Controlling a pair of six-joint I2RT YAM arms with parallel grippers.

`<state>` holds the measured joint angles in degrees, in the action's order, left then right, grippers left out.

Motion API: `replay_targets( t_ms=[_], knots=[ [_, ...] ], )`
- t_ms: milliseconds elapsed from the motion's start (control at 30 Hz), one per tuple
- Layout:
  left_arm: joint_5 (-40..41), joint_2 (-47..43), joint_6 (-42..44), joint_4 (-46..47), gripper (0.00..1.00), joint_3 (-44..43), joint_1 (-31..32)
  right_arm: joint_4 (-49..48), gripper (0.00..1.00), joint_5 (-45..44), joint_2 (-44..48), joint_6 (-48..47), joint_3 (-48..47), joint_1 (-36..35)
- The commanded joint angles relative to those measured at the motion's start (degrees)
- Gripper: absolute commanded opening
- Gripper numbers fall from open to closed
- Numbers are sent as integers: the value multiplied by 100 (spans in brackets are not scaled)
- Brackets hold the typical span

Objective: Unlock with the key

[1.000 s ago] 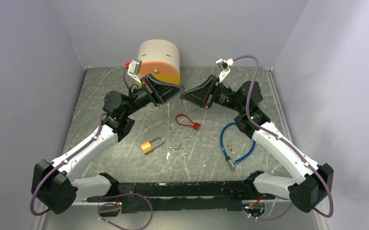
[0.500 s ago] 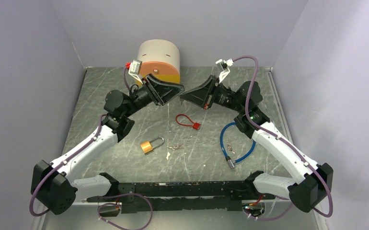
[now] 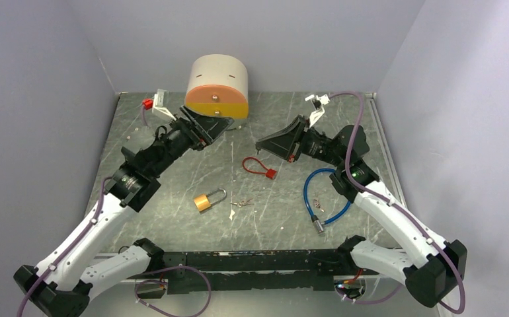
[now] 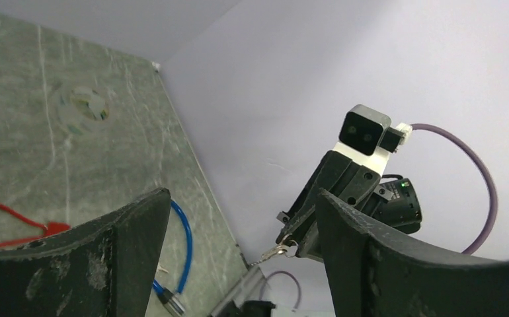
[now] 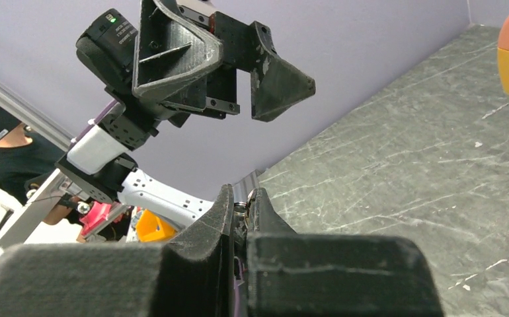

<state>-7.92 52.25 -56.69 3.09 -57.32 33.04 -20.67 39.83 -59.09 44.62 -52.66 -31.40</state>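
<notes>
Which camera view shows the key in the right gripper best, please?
The left wrist view: the key sticks out of the shut right gripper, seen side-on. The right wrist view shows only a metal sliver of it between the fingers. In the top view it is too small to make out.

No writing can be read anywhere (labels included).

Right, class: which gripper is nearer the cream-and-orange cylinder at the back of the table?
Left. The left gripper hangs open just in front of the cylinder; the right gripper, shut on the key, is farther off to its right.
</notes>
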Motion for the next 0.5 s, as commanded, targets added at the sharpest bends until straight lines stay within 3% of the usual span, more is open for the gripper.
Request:
replay_targets(
  t_ms=[0, 267, 467],
  knots=[
    [-536, 309, -946, -838, 84, -406, -13, -388, 0, -73, 86, 175, 79, 32],
    [-1649, 859, -2804, 270, 84, -293, -12, -1019, 0, -16, -225, 569, 40, 27],
    [-1930, 1080, -3734, 805, 73, 15, -8, -984, 0, -34, -337, 514, -44, 19]
  ],
)
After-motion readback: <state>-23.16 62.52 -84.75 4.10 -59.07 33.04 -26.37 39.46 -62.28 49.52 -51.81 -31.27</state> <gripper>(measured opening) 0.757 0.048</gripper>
